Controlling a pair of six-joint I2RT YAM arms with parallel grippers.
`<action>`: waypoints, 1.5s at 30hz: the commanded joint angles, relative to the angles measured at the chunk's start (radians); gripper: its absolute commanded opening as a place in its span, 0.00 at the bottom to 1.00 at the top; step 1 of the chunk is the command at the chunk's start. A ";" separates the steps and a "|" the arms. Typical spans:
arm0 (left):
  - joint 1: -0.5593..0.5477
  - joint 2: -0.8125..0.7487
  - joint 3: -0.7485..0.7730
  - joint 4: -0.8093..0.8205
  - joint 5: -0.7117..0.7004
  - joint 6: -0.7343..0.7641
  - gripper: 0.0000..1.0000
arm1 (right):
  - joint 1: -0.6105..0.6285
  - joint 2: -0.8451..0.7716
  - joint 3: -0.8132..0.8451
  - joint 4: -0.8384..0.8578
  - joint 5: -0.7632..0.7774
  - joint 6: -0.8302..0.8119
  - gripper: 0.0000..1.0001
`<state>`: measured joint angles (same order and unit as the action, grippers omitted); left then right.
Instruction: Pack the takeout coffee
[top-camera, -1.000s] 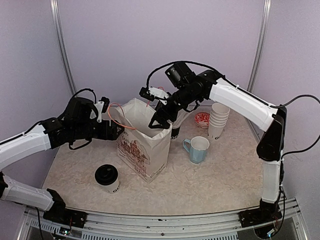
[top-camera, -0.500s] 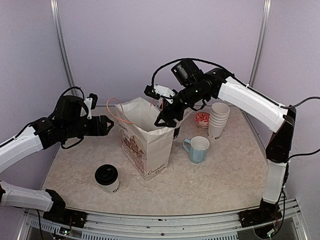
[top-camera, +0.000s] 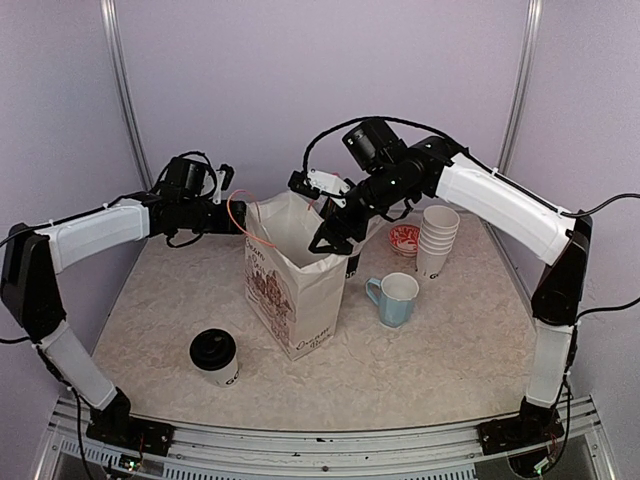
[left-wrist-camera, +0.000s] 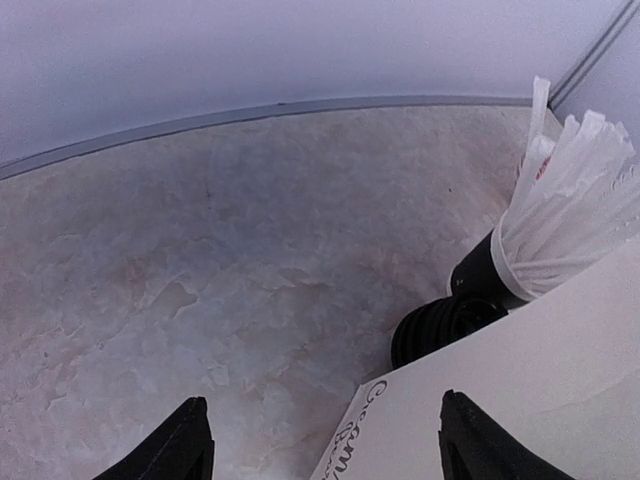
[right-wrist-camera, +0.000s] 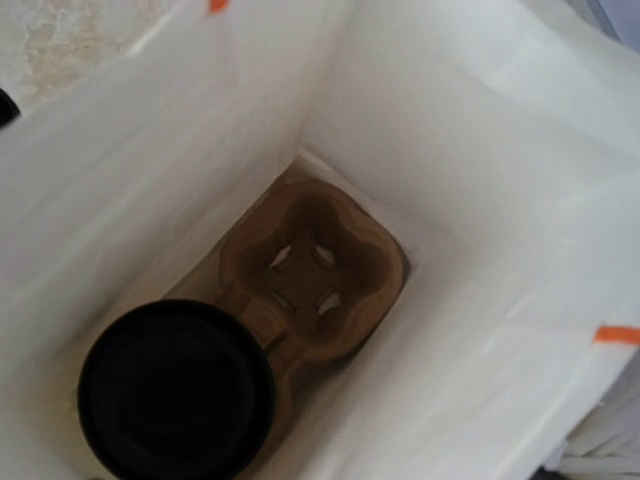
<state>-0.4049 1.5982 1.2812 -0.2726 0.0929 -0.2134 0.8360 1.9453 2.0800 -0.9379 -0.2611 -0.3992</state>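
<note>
One takeout coffee (top-camera: 215, 357), a white cup with a black lid, stands on the table left of the white paper bag (top-camera: 295, 290). A second takeout coffee (right-wrist-camera: 175, 390) sits in a brown cardboard carrier (right-wrist-camera: 320, 265) at the bag's bottom, and the slot beside it is empty. My right gripper (top-camera: 325, 240) hangs at the bag's mouth; its fingers are outside the right wrist view. My left gripper (top-camera: 235, 215) is open at the bag's upper left rim by the orange handle. The bag's wall (left-wrist-camera: 500, 400) lies close to its right finger (left-wrist-camera: 462, 440).
A light-blue mug (top-camera: 395, 298), a stack of plain white cups (top-camera: 437, 240) and a small red bowl (top-camera: 404, 238) stand right of the bag. Behind the bag are black lids (left-wrist-camera: 440, 325) and a black holder of white wrapped sticks (left-wrist-camera: 565, 215).
My left arm swung back from the bag's left side, then reached in to its upper left rim, narrowing its jaws slightly. My right gripper rose a little. The bag stands more upright.
</note>
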 joint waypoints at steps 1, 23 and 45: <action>-0.005 0.047 0.067 -0.071 0.143 0.138 0.74 | 0.006 -0.029 0.013 -0.001 0.002 -0.006 0.68; -0.361 -0.315 -0.278 -0.029 0.213 0.127 0.72 | -0.006 -0.163 -0.103 0.016 0.041 -0.053 0.63; -0.686 -0.435 -0.068 -0.922 -0.314 -0.477 0.79 | -0.063 -0.304 -0.209 -0.016 -0.048 -0.120 0.90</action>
<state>-1.0031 1.1820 1.1969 -0.9596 -0.1448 -0.5171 0.7982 1.7031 1.8931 -0.9375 -0.2771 -0.5091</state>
